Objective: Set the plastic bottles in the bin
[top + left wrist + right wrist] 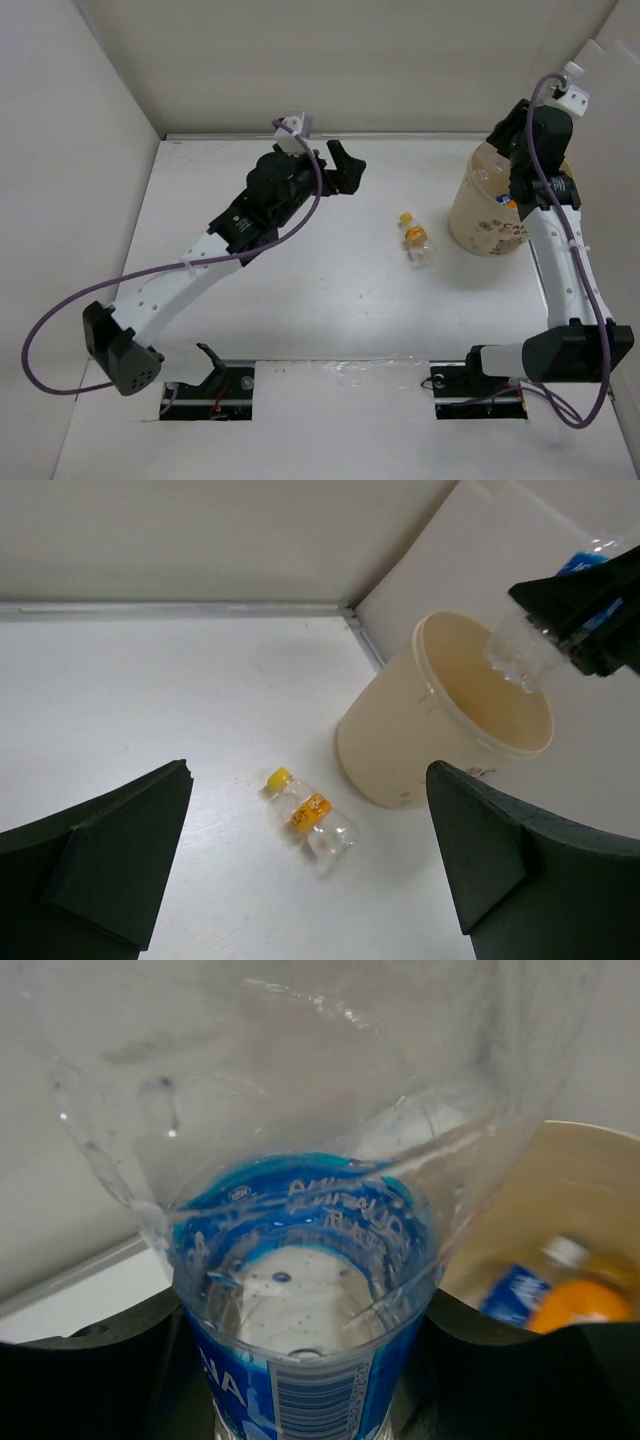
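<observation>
1. The right gripper [585, 605] is clamped on a clear plastic bottle with a blue label [300, 1290], held over the mouth of the large tan paper bucket [400, 740] near the white surface's [300, 290] far right corner.
2. The left gripper [345, 168] stands wide open and empty, near the far edge.
3. A small yellow-capped, orange-labelled bottle [310, 815] lies on its side just left of the bucket.
4. Inside the bucket lie another blue-labelled bottle [515, 1295] and an orange-filled bottle [580, 1305].
</observation>
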Motion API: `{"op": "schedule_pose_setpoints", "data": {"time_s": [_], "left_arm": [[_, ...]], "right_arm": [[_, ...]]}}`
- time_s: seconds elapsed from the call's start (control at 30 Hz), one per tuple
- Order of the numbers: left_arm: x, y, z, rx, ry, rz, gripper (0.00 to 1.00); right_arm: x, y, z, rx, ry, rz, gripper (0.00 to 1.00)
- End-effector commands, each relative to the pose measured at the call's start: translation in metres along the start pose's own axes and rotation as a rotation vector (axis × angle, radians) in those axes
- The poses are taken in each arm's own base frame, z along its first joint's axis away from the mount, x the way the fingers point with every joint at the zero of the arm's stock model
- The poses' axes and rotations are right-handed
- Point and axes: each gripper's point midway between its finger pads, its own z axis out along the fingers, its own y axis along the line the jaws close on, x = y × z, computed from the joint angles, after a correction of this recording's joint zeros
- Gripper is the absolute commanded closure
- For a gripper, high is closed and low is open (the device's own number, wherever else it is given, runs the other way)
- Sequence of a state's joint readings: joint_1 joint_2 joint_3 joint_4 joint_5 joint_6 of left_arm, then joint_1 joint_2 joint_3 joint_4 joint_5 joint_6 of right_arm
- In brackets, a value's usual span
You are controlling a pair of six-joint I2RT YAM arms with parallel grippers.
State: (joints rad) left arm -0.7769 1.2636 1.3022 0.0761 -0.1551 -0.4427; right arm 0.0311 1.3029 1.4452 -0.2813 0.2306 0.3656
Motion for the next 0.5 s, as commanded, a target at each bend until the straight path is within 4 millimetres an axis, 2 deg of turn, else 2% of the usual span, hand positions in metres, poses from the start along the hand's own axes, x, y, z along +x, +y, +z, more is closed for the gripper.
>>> {"op": "schedule_pose_setpoints", "data": {"time_s": [0.0,0.03,0.07,0.1,0.13,0.17,0.2,0.23,0.27,0.3,0.33,0.4,0.43,0.47], "left_arm": [[0.024,-0.006,0.027,0.037,0.072,0.011,0.0],[0.031,-0.006,0.034,0.036,0.095,0.015,0.0],[0.053,-0.001,0.05,0.019,0.15,0.011,0.0],[0.053,-0.004,0.057,0.02,0.167,0.012,0.0],[0.064,-0.007,0.064,0.015,0.198,0.008,0.0],[0.07,-0.005,0.07,0.003,0.22,0.012,0.0],[0.099,0.008,0.082,-0.045,0.3,0.012,0.0],[0.097,-0.003,0.088,-0.042,0.308,-0.01,0.0],[0.105,-0.001,0.093,-0.062,0.335,-0.023,0.0],[0.125,0.008,0.102,-0.094,0.382,-0.028,0.0],[0.129,0.002,0.104,-0.1,0.4,-0.053,0.0],[0.143,0.003,0.111,-0.116,0.439,-0.082,0.0],[0.164,0.009,0.116,-0.132,0.49,-0.09,0.0],[0.164,-0.003,0.121,-0.098,0.509,-0.12,0.0]], "right_arm": [[0.003,-0.087,0.004,0.371,0.006,-0.029,0.96],[0.003,-0.101,0.003,0.415,-0.001,-0.017,0.94],[0.003,-0.105,0.002,0.438,-0.003,-0.012,0.77],[0.002,-0.107,0.001,0.451,-0.008,-0.014,0.45],[-0.001,-0.114,-0.001,0.484,-0.025,-0.005,0.11],[-0.005,-0.116,-0.005,0.498,-0.023,-0.009,0.0],[-0.008,-0.116,-0.007,0.509,-0.028,-0.001,0.0],[-0.012,-0.12,-0.01,0.539,-0.042,-0.004,0.0],[-0.02,-0.121,-0.016,0.551,-0.063,0.009,0.0],[-0.026,-0.122,-0.024,0.564,-0.079,0.011,0.0],[-0.03,-0.119,-0.029,0.561,-0.093,0.013,0.0],[-0.043,-0.109,-0.044,0.534,-0.133,0.028,0.0],[-0.046,-0.104,-0.049,0.518,-0.144,0.033,0.0],[-0.047,-0.1,-0.054,0.503,-0.148,0.035,0.0]]}}
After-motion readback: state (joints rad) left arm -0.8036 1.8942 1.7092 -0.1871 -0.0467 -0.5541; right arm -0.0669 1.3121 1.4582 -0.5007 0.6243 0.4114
